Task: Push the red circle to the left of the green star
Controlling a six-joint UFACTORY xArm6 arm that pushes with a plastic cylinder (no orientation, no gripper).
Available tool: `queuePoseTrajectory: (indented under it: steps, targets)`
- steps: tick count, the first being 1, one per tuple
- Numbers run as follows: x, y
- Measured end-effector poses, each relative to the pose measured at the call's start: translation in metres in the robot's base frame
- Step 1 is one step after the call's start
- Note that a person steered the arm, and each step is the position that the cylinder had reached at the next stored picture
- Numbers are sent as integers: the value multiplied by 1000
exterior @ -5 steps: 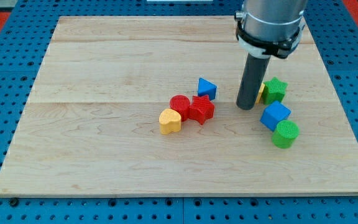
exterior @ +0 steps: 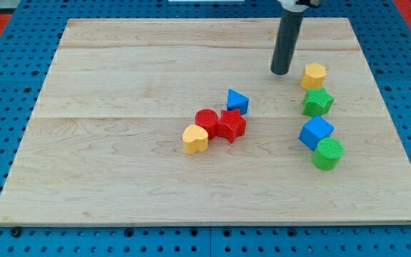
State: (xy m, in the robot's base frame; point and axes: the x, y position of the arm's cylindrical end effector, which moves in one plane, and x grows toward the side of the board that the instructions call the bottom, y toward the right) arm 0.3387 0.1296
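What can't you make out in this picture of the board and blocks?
- Arm above the rod: cut off by the view's top edge; only the rod down to my tip shows.
- Red circle: its right side is hidden behind the red star.
- Whether the red circle touches the yellow heart: cannot tell.
- Board corners at the view's top: cut off.

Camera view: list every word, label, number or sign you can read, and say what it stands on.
None: no readable text in this view.
Board: bare wood, no markings.
Blocks, from the red circle to the green star: plain, no letters or numbers.
My tip, at the view's left of the yellow block: plain dark rod, no label.
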Motion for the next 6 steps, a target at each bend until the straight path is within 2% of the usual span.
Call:
queuePoseTrajectory:
  steps: [1,4,6]
  targets:
    - [0,66]
    - [35,174]
    - [41,115]
